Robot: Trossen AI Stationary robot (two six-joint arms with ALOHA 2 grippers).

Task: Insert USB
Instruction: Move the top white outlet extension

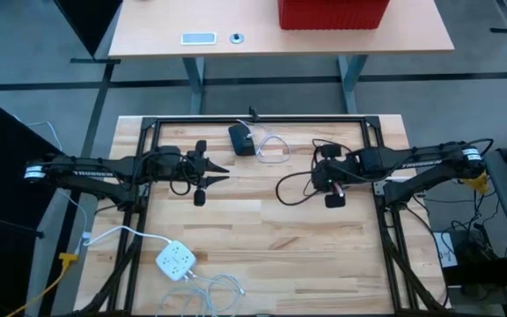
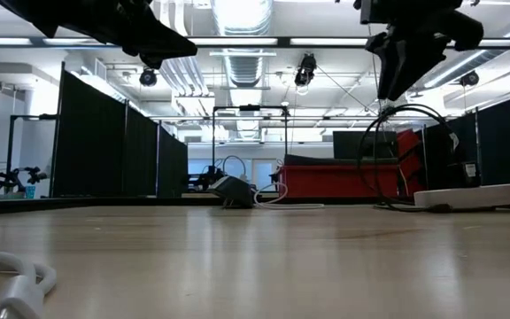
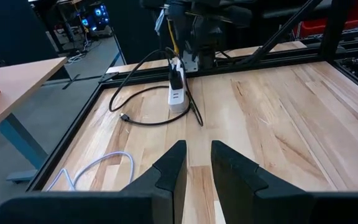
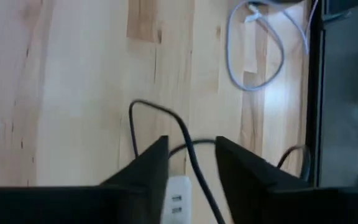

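A white power strip [image 3: 178,98] lies flat on the wooden table, right of centre, with a black plug [image 3: 177,78] in it. The plug's black cable [image 3: 143,120] loops over the boards and ends in a small USB plug [image 3: 124,117] lying loose. My right gripper [image 4: 191,152] hangs open above the strip, pointing down. The strip's USB ports [image 4: 178,200] and the cable [image 4: 185,140] show between its fingers, and I see no touch. My left gripper [image 3: 197,155] hovers open at mid-left, pointing level toward the strip, with nothing between its fingers.
A black adapter [image 1: 242,139] with a white cable [image 1: 273,150] lies at the far middle. A second white power strip [image 1: 176,261] and its white cable lie at the near left. A black metal frame [image 1: 253,119] borders the table.
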